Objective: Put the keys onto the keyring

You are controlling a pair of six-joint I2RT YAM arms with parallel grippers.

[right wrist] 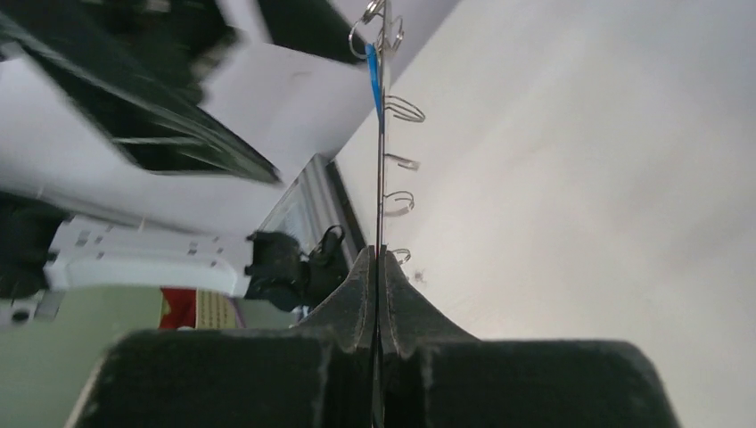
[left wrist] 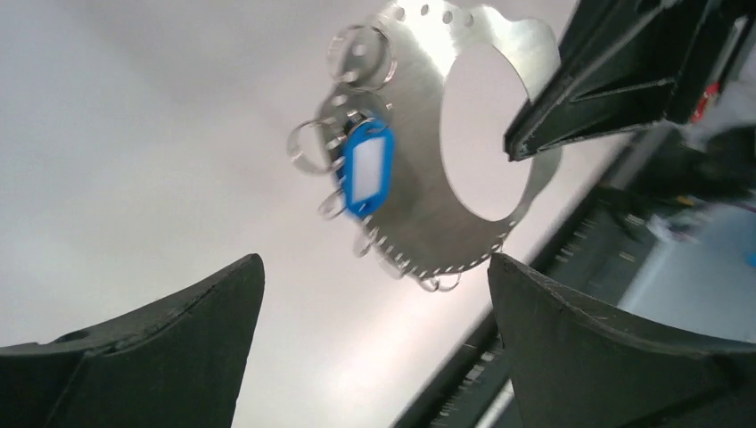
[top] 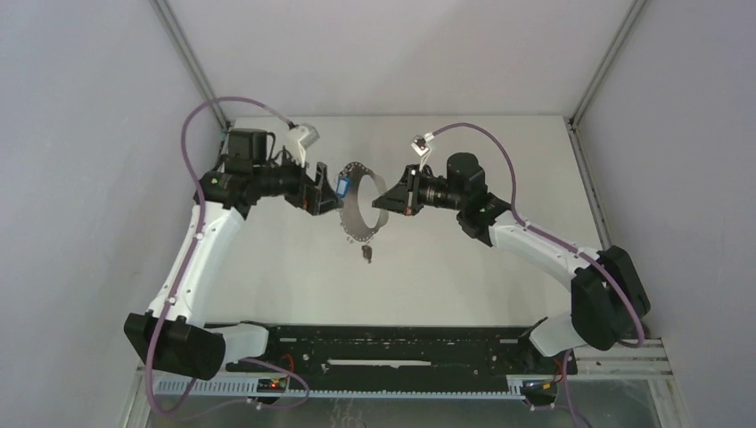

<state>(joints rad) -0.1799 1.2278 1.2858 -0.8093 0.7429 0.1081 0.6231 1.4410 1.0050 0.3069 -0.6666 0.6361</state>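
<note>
The keyring [top: 349,223], a flat grey metal hoop perforated along its rim and hung with a row of small rings [left wrist: 360,53], stands upright in the air above the far half of the table [top: 499,267], midway between its left and right edges. The right gripper [top: 382,201] is clamped on the hoop's right rim. The right wrist view shows the plate edge-on, running straight into the closed jaws, a hold that appears meant to keep the hoop off the surface and turn its rings toward the other arm.

The blue-headed key [left wrist: 367,168] hangs from one of the small rings on the hoop's left side, facing the left gripper [top: 328,192]. That gripper hovers just beside it with its jaws spread wide and nothing between them. In the left wrist view the blue head dangles free of both fingers [left wrist: 178,348], which suggests this key is carried by the ring alone.

The black-headed key [top: 366,255] lies by itself on the table, directly below the raised hoop and apart from both arms. Whether its bow faces up is too small to tell. Judged from this layout, one key is on and one is left. With the right arm acting as a steady stand, the empty left gripper is the one free to go down for the black key.
</note>
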